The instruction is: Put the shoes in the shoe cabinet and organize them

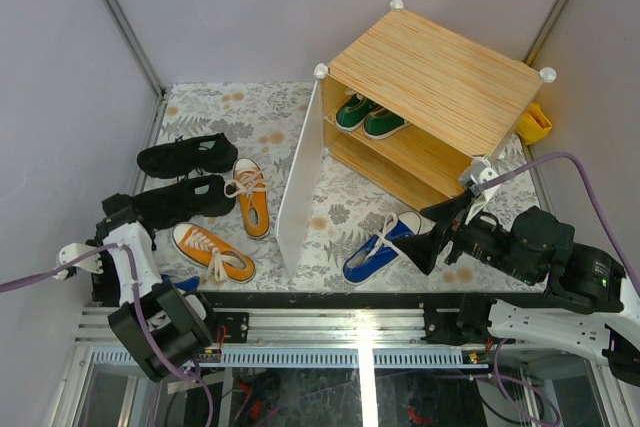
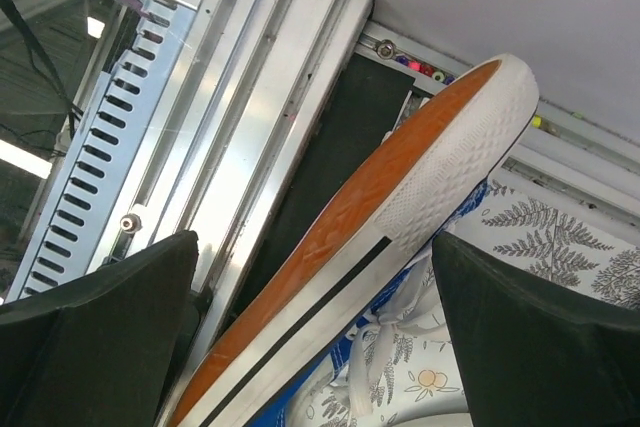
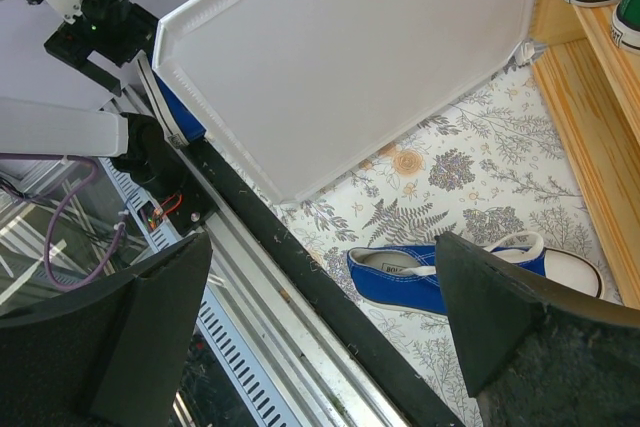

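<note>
At the near left edge, the left gripper (image 2: 315, 277) is spread wide and holds nothing. The other blue shoe (image 2: 400, 187) lies on its side against the rail (image 2: 230, 127). Its orange-brown sole faces the wrist camera and its long axis runs diagonally through the gap between the fingers.

Further in, the right gripper (image 1: 432, 233) is also spread wide and empty. The blue shoe (image 1: 383, 247) sits upright on the mat (image 1: 250, 112) just to its left, well below the fingertips, so the right arm is clearly the nearer one. The shoe's long axis runs from near-left to far-right. The heel points toward the rail and the white toe toward the gripper and the cabinet (image 1: 440, 77). In the right wrist view that axis runs from finger to finger, but closing now would meet only air. A wrist turn to bring the fingers across the shoe's width looks necessary.

The open door (image 1: 298, 187) stands left of the shoe. Beyond it, the green pair (image 1: 368, 117) fills part of the upper shelf, while the visible part of the lower shelf (image 1: 390, 162) is bare.
</note>
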Controlling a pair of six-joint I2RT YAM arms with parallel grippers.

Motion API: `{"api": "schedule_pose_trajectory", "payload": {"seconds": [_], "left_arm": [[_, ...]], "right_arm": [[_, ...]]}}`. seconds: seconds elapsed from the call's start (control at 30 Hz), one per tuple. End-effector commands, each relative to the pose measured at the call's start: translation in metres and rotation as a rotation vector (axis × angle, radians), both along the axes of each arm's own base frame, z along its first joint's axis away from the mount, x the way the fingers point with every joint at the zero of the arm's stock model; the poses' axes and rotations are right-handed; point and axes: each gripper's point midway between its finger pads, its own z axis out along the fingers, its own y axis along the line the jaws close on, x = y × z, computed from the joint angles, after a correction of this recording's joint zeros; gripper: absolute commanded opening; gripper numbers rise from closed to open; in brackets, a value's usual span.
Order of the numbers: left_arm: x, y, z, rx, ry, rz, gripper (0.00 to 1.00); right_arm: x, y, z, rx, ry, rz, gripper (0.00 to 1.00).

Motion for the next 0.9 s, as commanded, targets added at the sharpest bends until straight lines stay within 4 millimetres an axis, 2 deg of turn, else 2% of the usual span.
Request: {"api": "schedule_pose_trajectory", "payload": {"seconds": [0.0,0.2,0.23,0.27,0.33,0.37,0.47,0.53,0.67,0.87], "left_arm": [[0.018,0.012,-0.012,-0.045,-0.008,-0.076,1.0],[0.028,0.007,-0.039,-0.176,0.013,-0.119,0.98],[0.029,0.006,-0.044,-0.194,0.005,-0.123,0.92],[0.03,0.004,-0.048,-0.212,-0.004,-0.133,0.8],[0.031,0.003,-0.054,-0.237,-0.011,-0.14,0.5],[0.032,0.002,-0.056,-0.248,-0.011,-0.14,0.45],[0.034,0.0,-0.06,-0.277,-0.01,-0.152,0.42],[0.038,-0.001,-0.06,-0.286,-0.021,-0.169,0.36],[0.045,0.001,-0.056,-0.285,-0.046,-0.2,0.17],[0.063,0.003,-0.047,-0.303,-0.088,-0.291,0.15]], "right_arm": [[-0.001,0.008,0.015,0.062,-0.013,0.016,0.99],[0.002,0.002,0.019,0.079,-0.023,-0.01,0.99],[0.002,0.001,0.019,0.081,-0.022,-0.012,0.99],[0.002,0.0,0.019,0.083,-0.025,-0.017,0.99],[0.002,-0.002,0.019,0.087,-0.026,-0.024,0.99],[0.002,-0.004,0.02,0.088,-0.026,-0.028,0.99],[0.003,-0.007,0.019,0.092,-0.026,-0.039,0.99],[0.003,-0.011,0.02,0.097,-0.026,-0.048,0.99],[0.002,-0.017,0.021,0.11,-0.027,-0.064,1.0],[0.004,-0.015,0.02,0.102,-0.025,-0.067,0.99]]}}
